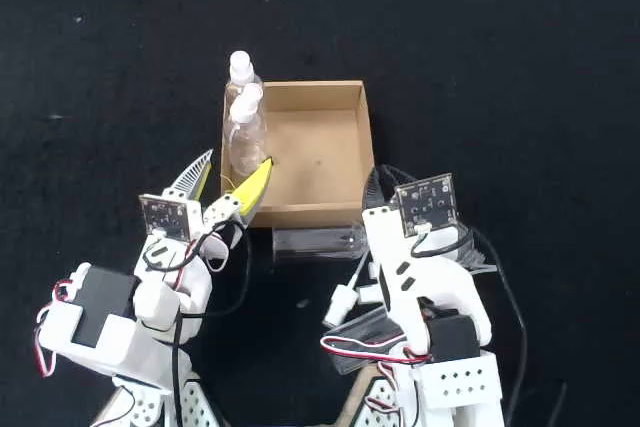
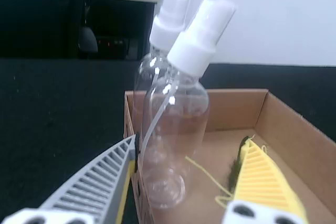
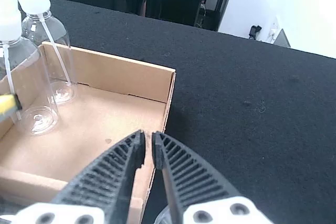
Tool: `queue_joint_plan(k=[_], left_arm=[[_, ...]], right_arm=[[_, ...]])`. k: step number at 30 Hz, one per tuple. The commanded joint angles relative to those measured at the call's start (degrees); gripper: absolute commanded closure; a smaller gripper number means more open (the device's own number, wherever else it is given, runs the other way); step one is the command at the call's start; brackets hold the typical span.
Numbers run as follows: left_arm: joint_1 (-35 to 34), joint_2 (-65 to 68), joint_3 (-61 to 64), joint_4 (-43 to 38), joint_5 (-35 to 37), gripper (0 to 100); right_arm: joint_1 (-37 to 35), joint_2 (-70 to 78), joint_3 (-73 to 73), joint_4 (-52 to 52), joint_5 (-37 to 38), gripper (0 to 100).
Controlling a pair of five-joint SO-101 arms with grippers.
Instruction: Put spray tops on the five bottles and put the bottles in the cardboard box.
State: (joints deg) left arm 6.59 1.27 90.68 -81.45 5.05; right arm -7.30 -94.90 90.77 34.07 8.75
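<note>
The cardboard box (image 1: 318, 209) sits mid-table, with two clear bottles standing upright along its left wall, both with white spray tops. The farther bottle (image 1: 241, 73) is in the back corner and the nearer bottle (image 1: 245, 127) (image 2: 173, 129) is just in front of it. My left gripper (image 1: 228, 175) (image 2: 189, 145) is open. Its grey finger is outside the box wall and its yellow finger inside, with the nearer bottle between them. My right gripper (image 3: 147, 137) is shut on nothing, above the box's front right part. Another clear bottle (image 1: 315, 242) lies on its side in front of the box.
A small white piece (image 1: 341, 302) that looks like a spray top lies by the right arm's base. The box floor (image 3: 100, 124) is bare to the right of the bottles. Black table (image 1: 520, 97) stretches right of and behind the box.
</note>
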Motion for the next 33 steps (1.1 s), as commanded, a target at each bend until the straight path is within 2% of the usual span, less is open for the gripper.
queue_joint_plan(k=[1, 13, 19, 21, 27, 33], left_arm=[[1.01, -2.29, -0.57, 2.37, 0.18, 75], [0.40, -2.64, -1.98, 6.86, 0.18, 76], [0.40, -9.85, -0.66, 8.79, 0.18, 76], [0.40, -13.71, -0.40, 13.89, 0.18, 76], [0.40, -29.36, -1.19, 38.68, 0.70, 76], [-0.48, -47.65, -1.19, 59.78, 0.18, 75]], right_arm=[[0.97, -1.10, -0.13, -1.93, 0.44, 98.6], [0.88, -1.10, -0.13, -1.93, 0.44, 98.6], [0.88, -1.10, -0.13, -1.93, 0.44, 98.6], [0.88, -1.10, -0.13, -1.93, 0.44, 98.6], [0.88, -1.10, -0.13, -1.93, 0.44, 98.6], [0.88, -1.10, -0.13, -1.93, 0.44, 98.6]])
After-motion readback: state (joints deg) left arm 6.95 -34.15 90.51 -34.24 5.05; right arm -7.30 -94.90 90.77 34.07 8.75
